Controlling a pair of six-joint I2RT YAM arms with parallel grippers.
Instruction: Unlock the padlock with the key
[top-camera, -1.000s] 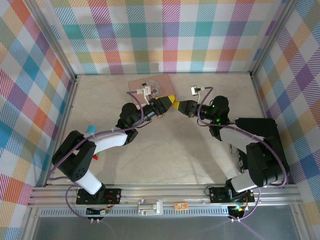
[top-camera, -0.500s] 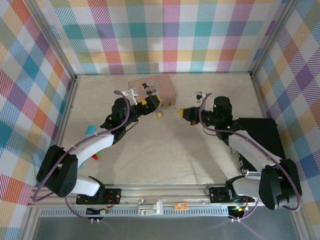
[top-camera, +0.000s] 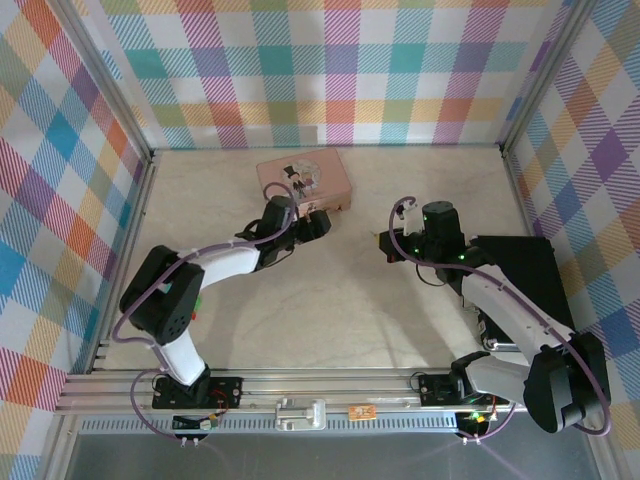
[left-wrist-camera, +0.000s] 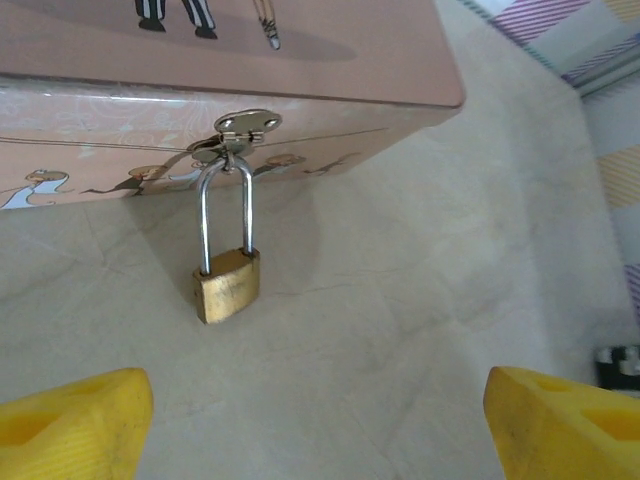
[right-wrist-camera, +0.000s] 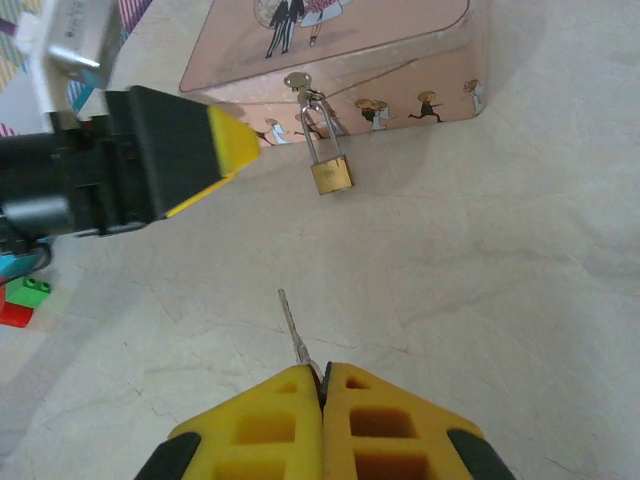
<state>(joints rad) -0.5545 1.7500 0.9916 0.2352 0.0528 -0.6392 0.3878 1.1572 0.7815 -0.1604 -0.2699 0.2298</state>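
The light is bright and even, coming from overhead, and leaves no hard-edged shadows. In the top view the table (top-camera: 330, 290) is uniformly lit, the arms throw only faint, soft shadows, and the frame rails bow slightly toward the corners. In the left wrist view the padlock (left-wrist-camera: 227, 285) is sharp, with a thin white glint on its shackle and a pale shadow spreading toward 3 o'clock. The left gripper's (left-wrist-camera: 320, 420) yellow fingertips (left-wrist-camera: 75, 420) at 7 and 5 o'clock are out of focus. In the right wrist view the key (right-wrist-camera: 293, 330) is crisp. The white plug (right-wrist-camera: 70, 45) at 11 o'clock looks washed out, possibly overexposed, and the tin (right-wrist-camera: 400, 30) casts a dim band at 2 o'clock.
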